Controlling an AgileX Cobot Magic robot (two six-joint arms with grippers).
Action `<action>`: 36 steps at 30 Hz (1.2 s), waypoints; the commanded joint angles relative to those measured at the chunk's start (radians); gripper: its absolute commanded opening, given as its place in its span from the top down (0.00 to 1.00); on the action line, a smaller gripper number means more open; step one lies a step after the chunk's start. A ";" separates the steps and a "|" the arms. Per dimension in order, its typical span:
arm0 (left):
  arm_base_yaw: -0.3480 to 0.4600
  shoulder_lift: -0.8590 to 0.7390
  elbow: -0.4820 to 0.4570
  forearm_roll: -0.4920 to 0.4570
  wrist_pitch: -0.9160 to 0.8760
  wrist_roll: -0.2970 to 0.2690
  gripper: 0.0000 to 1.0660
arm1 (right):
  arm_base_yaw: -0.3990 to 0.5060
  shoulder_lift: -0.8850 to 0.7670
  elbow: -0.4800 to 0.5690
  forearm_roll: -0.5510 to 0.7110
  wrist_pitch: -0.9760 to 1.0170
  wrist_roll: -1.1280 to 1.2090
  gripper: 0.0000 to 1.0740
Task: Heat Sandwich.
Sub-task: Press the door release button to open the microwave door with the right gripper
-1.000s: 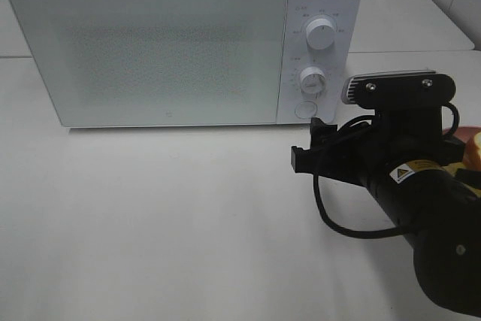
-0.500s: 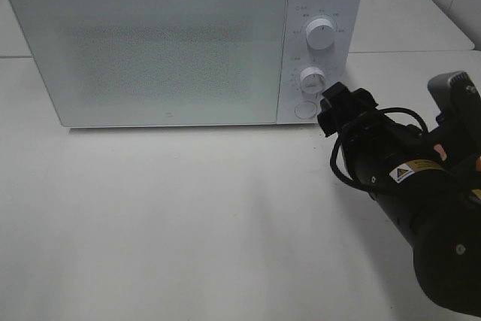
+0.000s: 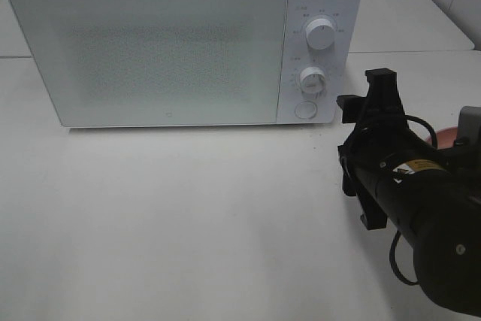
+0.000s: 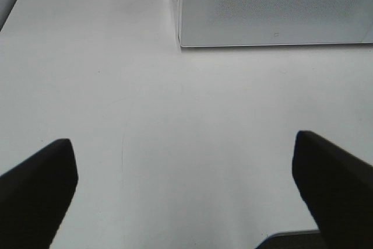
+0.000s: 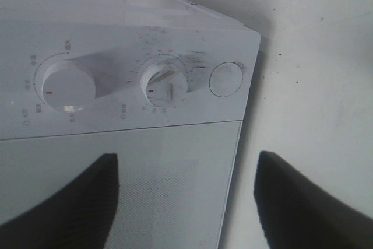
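The sandwich is out of view. The white microwave [image 3: 165, 50] stands at the back of the table with its door closed. My right gripper [image 3: 349, 140] is rolled on its side just right of the control panel, open with nothing between its fingers. In the right wrist view, the right gripper [image 5: 186, 202] faces the two knobs [image 5: 166, 83] and the round button [image 5: 226, 79], its dark fingers [image 5: 70, 202] spread wide. My left gripper [image 4: 186, 196] hangs open over bare table, short of the microwave [image 4: 274, 4]; the exterior high view does not show it.
An edge of a pink plate [image 3: 443, 134] shows behind the right arm at the far right. The upper knob [image 3: 322, 34], lower knob [image 3: 313, 79] and button [image 3: 304, 109] line the panel. The white table [image 3: 188, 216] stretches in front of the microwave.
The right arm has rolled its wrist and swung right, bringing the gripper around to face the control panel. Its fingers have drawn slightly closer together. The left gripper has not changed.
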 commanded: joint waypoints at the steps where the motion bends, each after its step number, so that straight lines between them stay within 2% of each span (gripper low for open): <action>1: 0.003 -0.005 0.002 0.001 -0.003 -0.005 0.10 | 0.004 0.002 -0.008 -0.002 0.000 0.040 0.59; 3: 0.003 -0.005 0.002 0.001 -0.003 -0.005 0.10 | 0.004 0.002 -0.008 0.000 0.000 0.040 0.71; 4: 0.003 -0.005 0.002 0.001 -0.003 -0.005 0.10 | 0.002 0.002 -0.008 0.000 0.002 0.040 0.86; 5: 0.003 -0.005 0.002 0.001 -0.003 -0.005 0.10 | 0.002 0.002 -0.008 0.000 0.002 0.040 0.86; 7: 0.003 -0.005 0.002 0.001 -0.003 -0.005 0.10 | 0.002 0.002 -0.008 0.000 0.012 0.040 1.00; 19: 0.003 -0.005 0.002 0.001 -0.003 -0.005 0.10 | -0.001 0.009 -0.008 0.000 0.055 0.041 1.00; 33: 0.003 -0.005 0.002 0.001 -0.003 -0.005 0.10 | -0.149 0.127 -0.107 -0.158 0.133 0.064 1.00; 36: 0.003 -0.005 0.002 0.001 -0.003 -0.005 0.10 | -0.197 0.174 -0.155 -0.202 0.167 0.075 1.00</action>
